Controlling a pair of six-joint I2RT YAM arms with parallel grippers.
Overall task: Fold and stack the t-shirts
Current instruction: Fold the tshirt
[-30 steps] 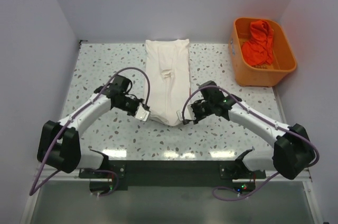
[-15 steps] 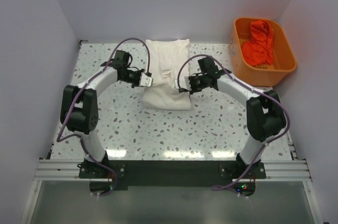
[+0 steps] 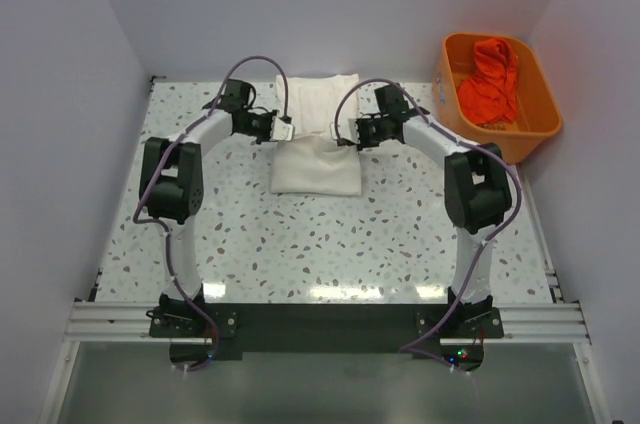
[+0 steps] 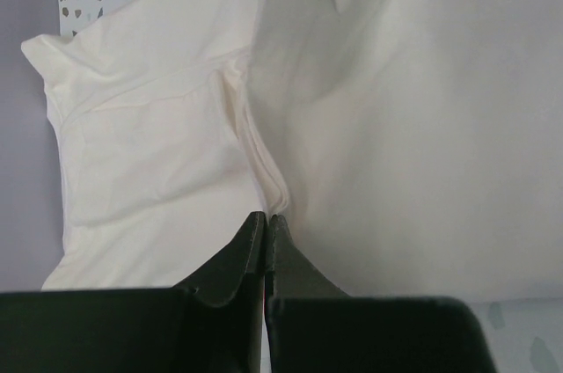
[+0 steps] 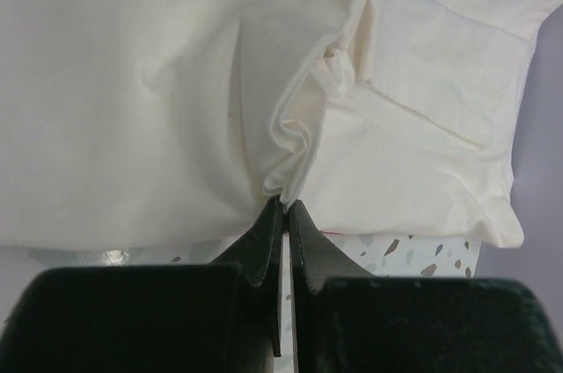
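Observation:
A white t-shirt (image 3: pixel 316 149) lies at the table's far middle, its near half lifted and carried back over its far half; no red print shows. My left gripper (image 3: pixel 283 130) is shut on the shirt's left edge, and the cloth (image 4: pixel 264 171) bunches at its tips. My right gripper (image 3: pixel 343 134) is shut on the right edge, with gathered fabric (image 5: pixel 295 157) pinched between its tips. Both grippers hang over the shirt's middle. An orange-red garment (image 3: pixel 490 81) lies in the tub.
A rigid orange plastic tub (image 3: pixel 500 139) stands at the table's far right. The speckled tabletop (image 3: pixel 320 244) shows in front of the shirt. Walls close in on the left, back and right.
Both grippers have carried the shirt's near edge from the table's front toward the back, folding the long strip over itself. Both arms are now stretched far forward.

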